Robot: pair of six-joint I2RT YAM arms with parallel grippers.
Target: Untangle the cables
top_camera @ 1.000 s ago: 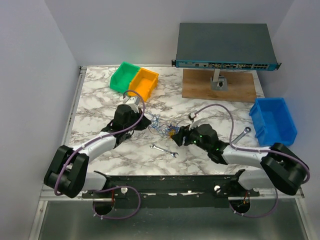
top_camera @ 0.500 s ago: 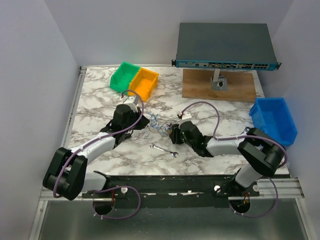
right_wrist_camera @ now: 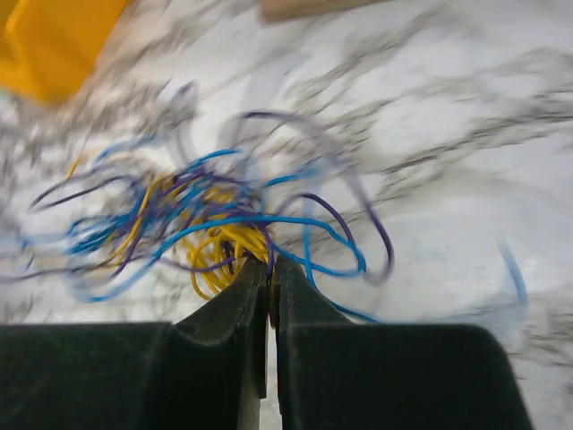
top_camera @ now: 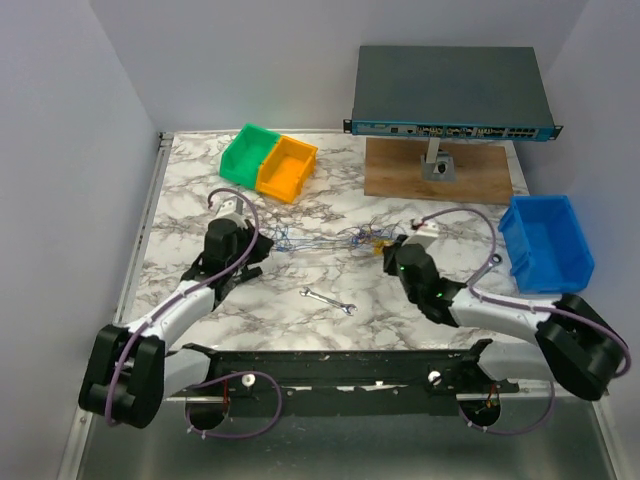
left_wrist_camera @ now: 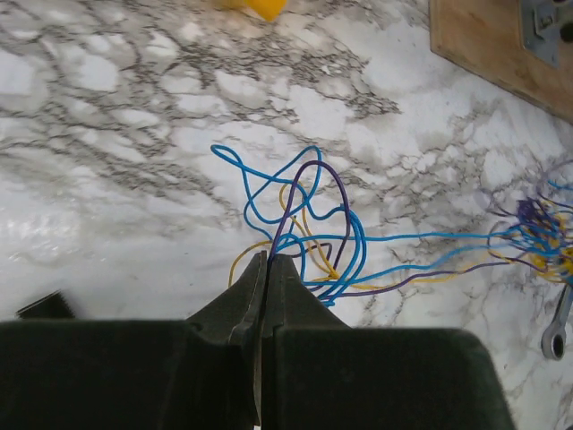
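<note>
At the 9 o'clock side of the table [top_camera: 190,200], the left gripper [left_wrist_camera: 268,264] was clenched shut, and it pinched a few thin strands of the cables [left_wrist_camera: 356,246] right at its tips. From there the cables ran across the middle of the table toward 3 o'clock. There were loose blue, yellow and purple loops near the left gripper and a thicker knot at the far end. At that end the right gripper [right_wrist_camera: 269,269] had its two fingers pressed together too, and it looked like it was holding strands at the edge of the knot. So I think the step was pulling: each gripper held one end, and the bunch lay stretched in a long line between them. The knot was not undone yet, so the job looked only partly done. Next, I think one gripper should hold fast while the other lets go, picks just one strand and eases it out slowly, so the thin wires do not snap or slip. A small wrench [top_camera: 328,301] lay at 6 o'clock from the cables, apart from them. Some things were hard to see. The right wrist view was blurry, so I could not tell which strands sat between the fingers. From above, the wires were too thin to show where they crossed.
</note>
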